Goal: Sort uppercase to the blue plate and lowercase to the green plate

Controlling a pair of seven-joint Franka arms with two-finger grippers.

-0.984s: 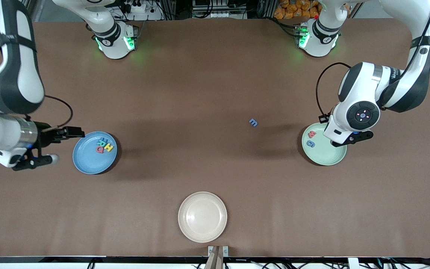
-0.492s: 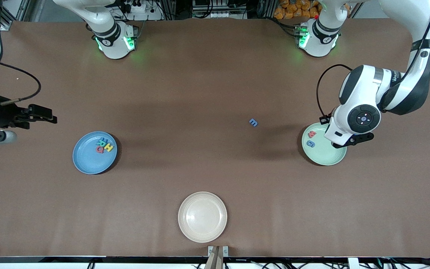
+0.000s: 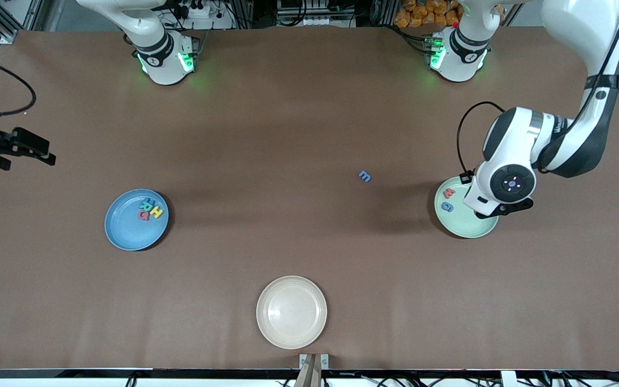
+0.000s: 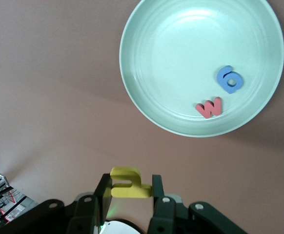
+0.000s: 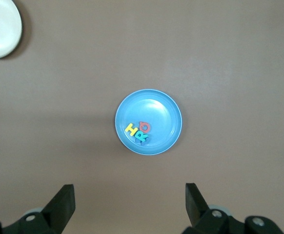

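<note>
1. At the left arm's end of the table, the left gripper [image 4: 130, 195] hangs in the air beside the green plate [image 3: 470, 227], its jaws closed on a yellow h [image 4: 127, 183].
2. In the left wrist view the green plate [image 4: 132, 97] is cut off by the top edge, and the yellow letter sits pinched between the two dark fingers [image 4: 102, 194], clear of the plate's rim.
3. Two lowercase letters lie in the green plate, close together: a red w [image 3: 449, 192] and a blue g [image 3: 447, 206], the g nearer to the front camera.
4. A blue m [image 3: 364, 176] lies alone on the brown table [image 3: 288, 134], apart from the green plate and toward the right arm's end from it.
5. At the right arm's end, the right gripper [image 5: 130, 207] waits high over the table, its jaws spread wide with nothing between them.
6. The blue plate [image 3: 121, 231] holds a cluster of capitals near its rim: a yellow H [image 3: 156, 212], a teal R [image 3: 146, 204] and a red Q [image 3: 142, 215], touching one another.
7. A blue M cannot be made out for certain in that cluster.
8. A cream plate [image 3: 291, 336] sits nearest the front camera, roughly midway along the table.
</note>
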